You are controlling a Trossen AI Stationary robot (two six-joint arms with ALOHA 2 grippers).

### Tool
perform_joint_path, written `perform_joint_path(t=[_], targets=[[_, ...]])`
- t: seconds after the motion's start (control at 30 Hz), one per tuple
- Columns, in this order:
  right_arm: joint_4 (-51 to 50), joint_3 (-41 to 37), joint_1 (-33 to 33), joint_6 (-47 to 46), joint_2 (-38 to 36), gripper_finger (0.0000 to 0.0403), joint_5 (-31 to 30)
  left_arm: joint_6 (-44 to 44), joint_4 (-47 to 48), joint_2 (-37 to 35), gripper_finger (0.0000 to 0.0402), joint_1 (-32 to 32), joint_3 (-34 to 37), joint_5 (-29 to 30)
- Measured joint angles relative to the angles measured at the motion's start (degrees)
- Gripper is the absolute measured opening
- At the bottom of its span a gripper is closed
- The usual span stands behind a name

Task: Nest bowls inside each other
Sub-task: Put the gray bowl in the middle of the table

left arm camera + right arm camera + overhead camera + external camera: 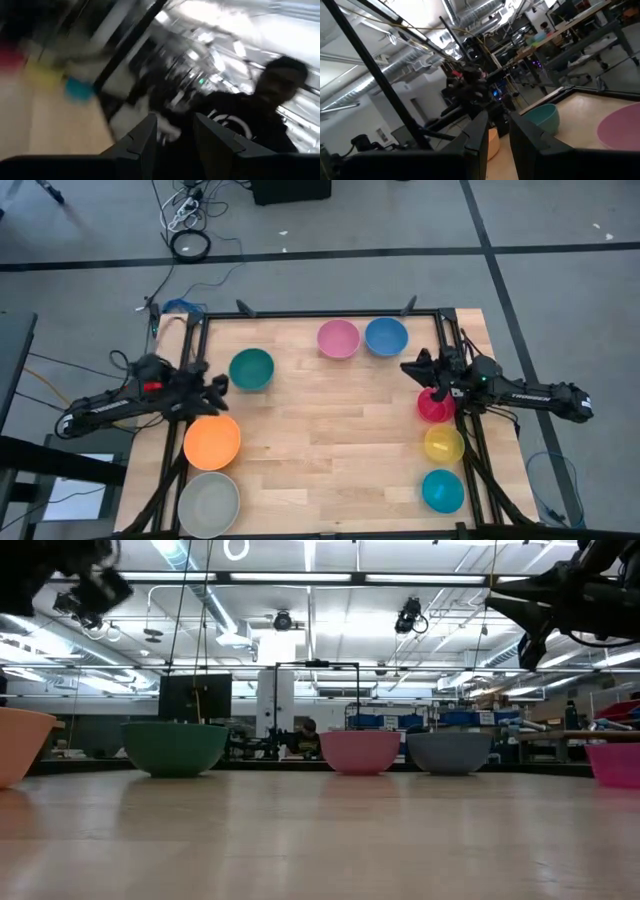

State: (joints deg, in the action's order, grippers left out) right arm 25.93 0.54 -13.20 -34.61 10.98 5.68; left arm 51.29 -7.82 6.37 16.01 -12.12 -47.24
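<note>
Eight bowls stand apart on the wooden table [330,430], each resting on its base. The dark green bowl [251,369], pink bowl [338,338] and blue bowl [386,336] are toward the far side. The orange bowl [212,442] and grey-white bowl [209,504] are at the near left. The magenta-red bowl [435,404], yellow bowl [444,444] and cyan bowl [442,490] line the right edge. My left gripper [218,388] hovers open between the green and orange bowls. My right gripper [408,367] hovers above the table between the blue and magenta-red bowls, its fingers [480,127] slightly apart with nothing between them.
A black frame [320,313] borders the table's far edge and both sides. Open wood lies in the middle of the table. A person in a dark shirt [250,120] shows beyond the table in the left wrist view. Cables lie on the floor [190,240] behind.
</note>
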Motion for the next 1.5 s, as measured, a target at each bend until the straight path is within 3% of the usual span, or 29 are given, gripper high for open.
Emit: perform_joint_path(t=[0.23, 0.57, 0.77, 1.03, 1.2, 1.33, 1.5], targets=[[-0.3, 0.0, -0.2, -0.2, 0.0, 0.0066, -0.6, -0.3, 25.3, 0.0, 0.0138, 0.0, 0.0, 1.9], [-0.3, 0.0, -0.2, 0.3, 0.0, 0.0066, -1.7, 2.2, 38.2, 0.0, 0.0138, 0.0, 0.0, 7.3], [-0.3, 0.0, -0.2, 2.0, 0.0, 0.0066, -2.8, 3.1, 34.4, 0.0, 0.0138, 0.1, 0.0, 9.6], [-0.3, 0.0, -0.2, 2.3, 0.0, 0.0066, -3.1, 7.8, 11.2, 0.0, 0.0138, 0.1, 0.0, 15.1], [-0.3, 0.0, -0.2, 2.4, 0.0, 0.0066, -3.0, 6.3, 4.1, 0.0, 0.0138, 0.1, 0.0, 11.7], [-0.3, 0.0, -0.2, 3.3, 0.0, 0.0066, -3.0, -1.0, 11.4, 0.4, 0.0138, 0.1, -2.0, 12.5], [-0.3, 0.0, -0.2, 3.0, 0.0, 0.0066, -3.0, -21.5, 25.9, 3.9, 0.0138, 0.1, -9.7, 23.5]])
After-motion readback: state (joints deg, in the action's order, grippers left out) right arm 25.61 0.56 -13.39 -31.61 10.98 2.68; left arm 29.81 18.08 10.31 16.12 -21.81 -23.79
